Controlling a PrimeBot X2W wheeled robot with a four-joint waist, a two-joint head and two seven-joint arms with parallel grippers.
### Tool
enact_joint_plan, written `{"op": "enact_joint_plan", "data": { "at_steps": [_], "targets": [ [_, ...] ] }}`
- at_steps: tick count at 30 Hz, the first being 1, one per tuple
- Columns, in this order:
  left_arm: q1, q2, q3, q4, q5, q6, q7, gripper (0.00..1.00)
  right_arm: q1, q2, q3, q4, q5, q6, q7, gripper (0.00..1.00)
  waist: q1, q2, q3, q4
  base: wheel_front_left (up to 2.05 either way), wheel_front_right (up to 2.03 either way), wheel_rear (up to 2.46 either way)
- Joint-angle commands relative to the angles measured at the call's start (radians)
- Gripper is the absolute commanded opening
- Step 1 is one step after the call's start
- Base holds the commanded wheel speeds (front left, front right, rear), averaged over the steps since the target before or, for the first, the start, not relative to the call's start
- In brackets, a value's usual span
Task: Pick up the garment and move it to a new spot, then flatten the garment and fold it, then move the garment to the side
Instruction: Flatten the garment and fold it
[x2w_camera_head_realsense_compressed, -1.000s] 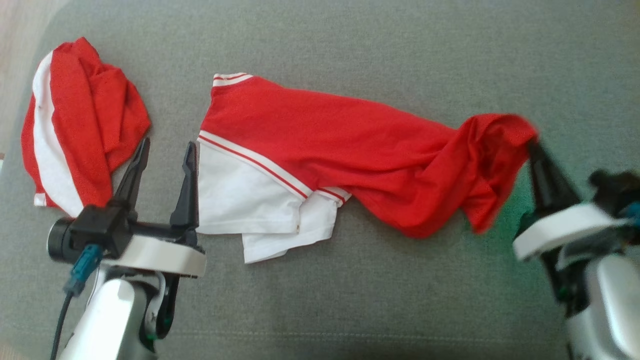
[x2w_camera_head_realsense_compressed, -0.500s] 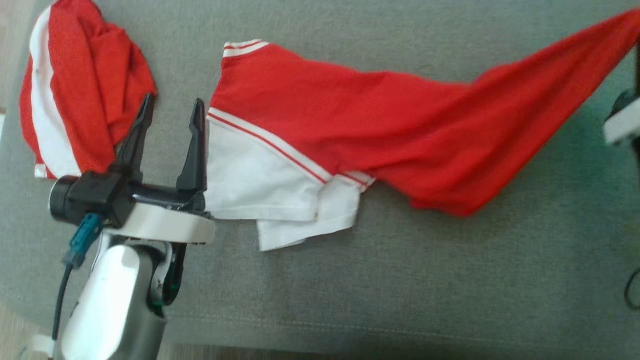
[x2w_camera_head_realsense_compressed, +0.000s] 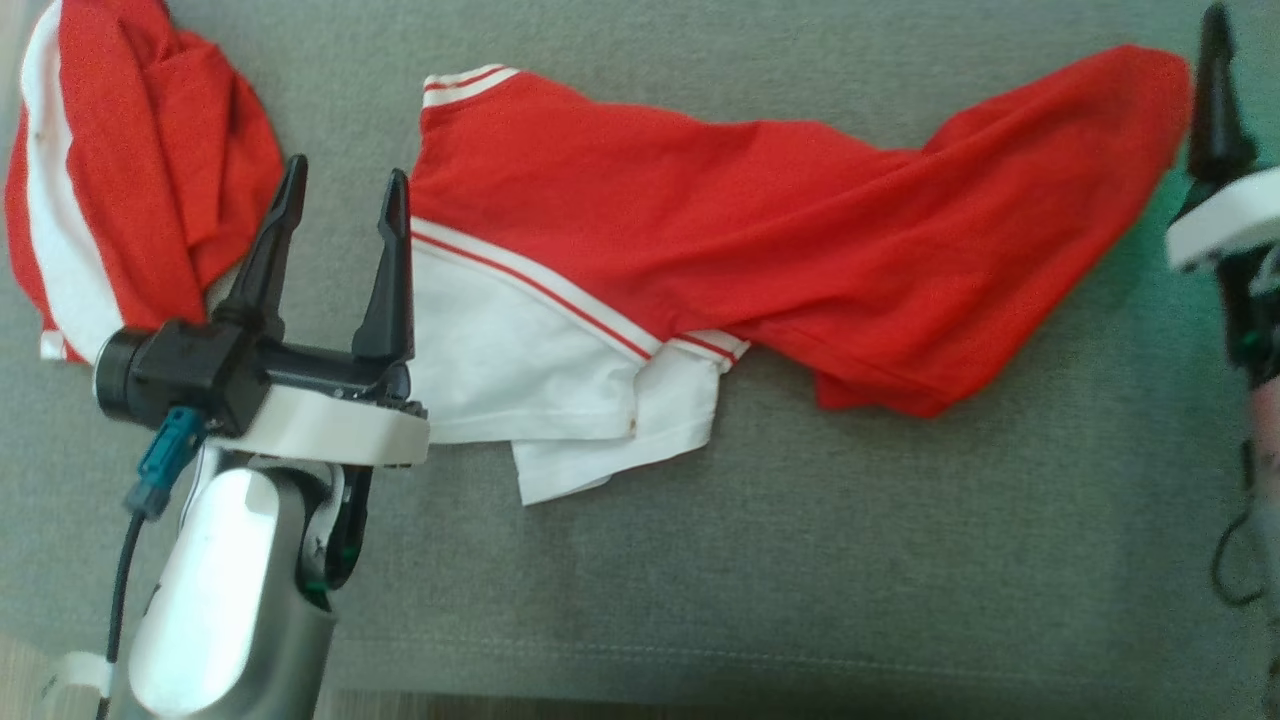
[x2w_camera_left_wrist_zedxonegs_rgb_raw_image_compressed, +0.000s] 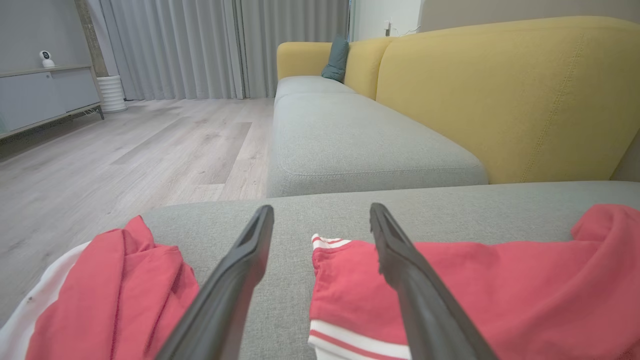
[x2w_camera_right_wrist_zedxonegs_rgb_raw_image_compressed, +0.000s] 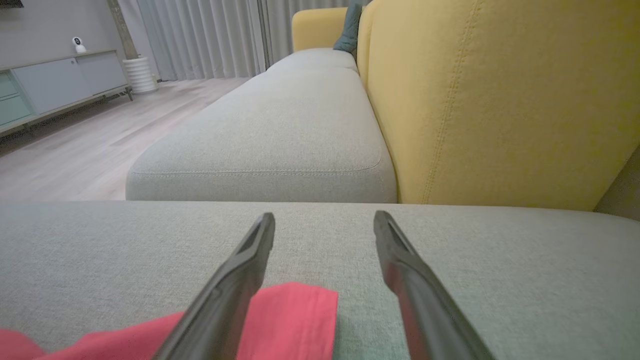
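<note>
A red garment (x2w_camera_head_realsense_compressed: 700, 230) with white striped sleeves lies stretched left to right on the grey sofa cushion (x2w_camera_head_realsense_compressed: 800, 560). Its red end (x2w_camera_right_wrist_zedxonegs_rgb_raw_image_compressed: 295, 320) rests flat on the cushion, under and between the fingers of my right gripper (x2w_camera_right_wrist_zedxonegs_rgb_raw_image_compressed: 324, 215), which is open and holds nothing. One dark finger (x2w_camera_head_realsense_compressed: 1215, 110) of that gripper shows at the right edge of the head view, just past the red tip. My left gripper (x2w_camera_head_realsense_compressed: 346, 170) is open and empty just left of the garment's white sleeve (x2w_camera_head_realsense_compressed: 500, 350); its fingers (x2w_camera_left_wrist_zedxonegs_rgb_raw_image_compressed: 240, 270) straddle bare cushion between the two garments.
A second crumpled red-and-white garment (x2w_camera_head_realsense_compressed: 130, 170) lies left of my left gripper. The yellow backrest (x2w_camera_left_wrist_zedxonegs_rgb_raw_image_compressed: 500, 100) rises behind the cushion, another grey seat (x2w_camera_left_wrist_zedxonegs_rgb_raw_image_compressed: 360, 140) extends beyond, wooden floor (x2w_camera_left_wrist_zedxonegs_rgb_raw_image_compressed: 125, 150) lies to the left. The cushion's front edge (x2w_camera_head_realsense_compressed: 700, 690) is near.
The right gripper has opened and let go of the garment's red end, which now lies on the cushion, stretched to the right. The head camera has shifted slightly. The left gripper stays open.
</note>
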Motion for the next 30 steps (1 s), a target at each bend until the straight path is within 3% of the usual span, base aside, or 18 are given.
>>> {"op": "enact_joint_plan", "data": {
  "at_steps": [1, 10, 21, 30],
  "targets": [
    [-0.011, 0.017, 0.047, -0.027, 0.012, -0.006, -0.005, 1.00, 0.039, 0.015, 0.006, -0.026, -0.010, -0.001, -0.032, 1.00, -0.0001, 0.0000, -0.021, -0.019, 0.00, 0.00, 0.00],
    [0.071, 0.019, 0.082, -0.008, 0.021, -0.006, -0.005, 1.00, 0.244, 0.093, 0.004, -0.183, -0.052, -0.001, -0.105, 1.00, -0.0001, 0.0000, -0.118, -0.079, 0.00, 0.00, 0.00],
    [0.169, 0.022, 0.098, 0.002, 0.023, -0.001, -0.005, 1.00, 0.528, 0.183, 0.025, -0.491, -0.098, -0.001, -0.014, 1.00, -0.0001, 0.0000, -0.215, -0.120, 0.00, 0.00, 0.00],
    [0.197, 0.025, 0.096, 0.006, 0.021, 0.001, -0.005, 1.00, 0.642, 0.218, 0.045, -0.630, -0.108, -0.001, 0.055, 1.00, -0.0001, 0.0000, -0.239, -0.126, 0.00, 0.00, 0.00]
  ]
}}
